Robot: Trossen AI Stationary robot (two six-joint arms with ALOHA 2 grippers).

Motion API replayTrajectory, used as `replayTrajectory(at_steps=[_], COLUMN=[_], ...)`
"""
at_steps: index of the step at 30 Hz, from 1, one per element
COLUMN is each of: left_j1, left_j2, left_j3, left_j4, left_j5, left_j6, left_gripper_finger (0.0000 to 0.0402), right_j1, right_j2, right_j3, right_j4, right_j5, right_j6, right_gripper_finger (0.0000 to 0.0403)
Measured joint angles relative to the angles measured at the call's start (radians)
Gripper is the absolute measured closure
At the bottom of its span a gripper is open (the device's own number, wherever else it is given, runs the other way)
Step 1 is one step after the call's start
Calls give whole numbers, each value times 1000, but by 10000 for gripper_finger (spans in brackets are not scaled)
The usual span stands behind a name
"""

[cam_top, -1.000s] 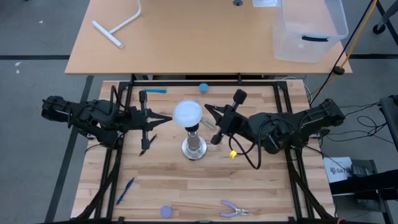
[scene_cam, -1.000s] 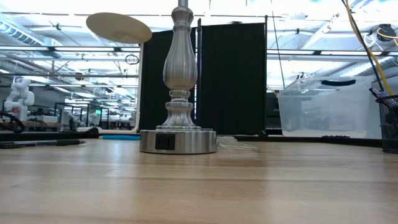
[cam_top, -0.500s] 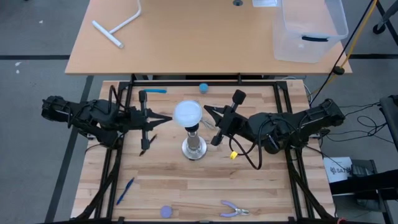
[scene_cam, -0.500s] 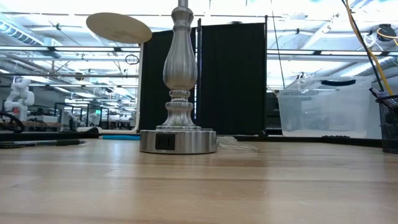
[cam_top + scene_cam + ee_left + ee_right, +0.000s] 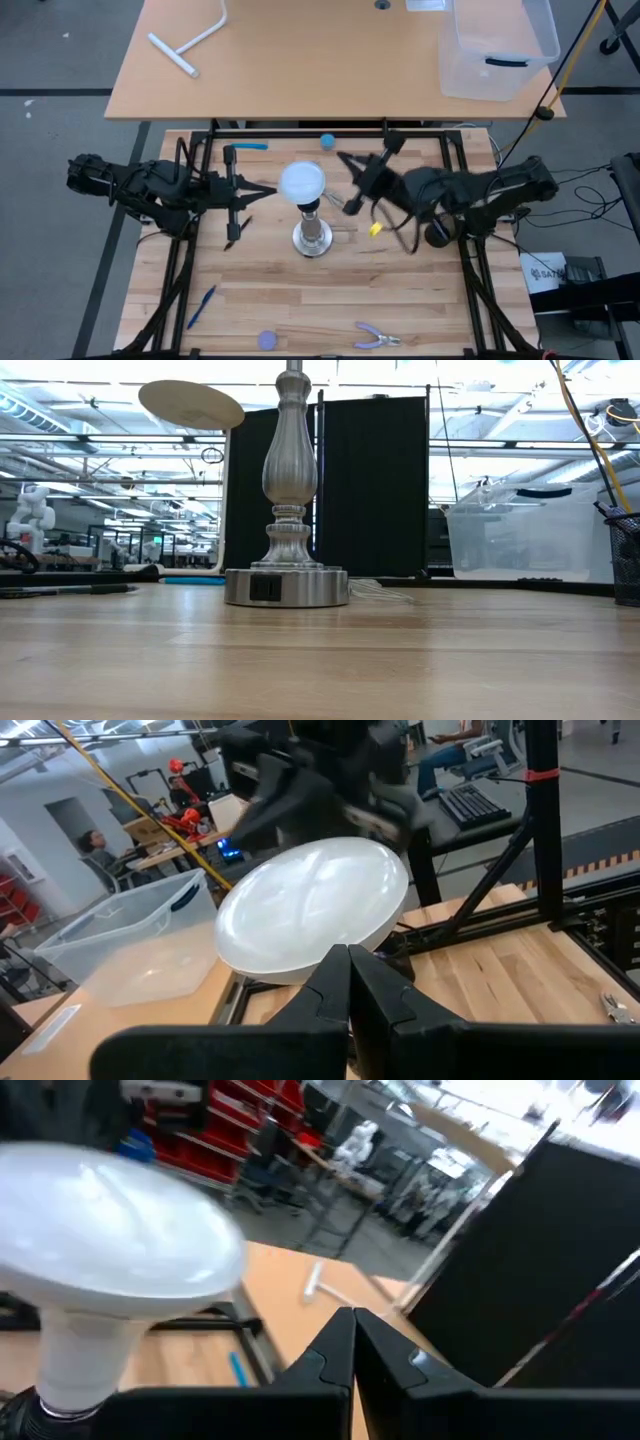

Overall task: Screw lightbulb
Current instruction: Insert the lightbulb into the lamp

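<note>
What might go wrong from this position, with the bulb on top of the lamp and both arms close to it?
1. The right gripper, shut and blurred with motion beside the lightbulb, may knock it or tip the lamp stand.
2. The left gripper is shut with its tip near the bulb's other side; closed fingers cannot grasp it to turn it.
3. How deeply the bulb sits in the socket cannot be judged, so a push could dislodge it.

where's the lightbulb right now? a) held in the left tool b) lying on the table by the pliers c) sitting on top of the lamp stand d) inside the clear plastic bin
c: the lightbulb sits atop the silver lamp stand, between the two shut tools, with neither the left tool nor the right tool gripping it.
</note>
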Motion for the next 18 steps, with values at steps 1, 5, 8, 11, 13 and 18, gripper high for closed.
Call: replayTrajectory(at_steps=[1,5,8,11,13,18], left_j1=[-2,-9,-15,-21,-19,16], left_j2=[-2,-19,-43,-73,-90,-140], left_j3=[0,0,0,0,-9,-117], left_j4=[-1,-1,-8,-17,-17,40], left_j5=[0,-6,-12,-15,-22,-42], left_j6=[-1,0,-9,-21,-25,-47], left_gripper_finger=[402,402,402,402,402,402], right_j1=[-4,-7,-9,-9,-9,-34], right_j2=[-13,-95,-217,-335,-375,-360], right_j3=[0,-142,-345,-538,-622,-632], right_j4=[-12,63,213,451,565,624], right_j5=[-14,-1,-1,-13,-74,-137], right_j6=[33,55,73,32,9,-32], right_gripper_finger=[403,403,403,403,403,403])
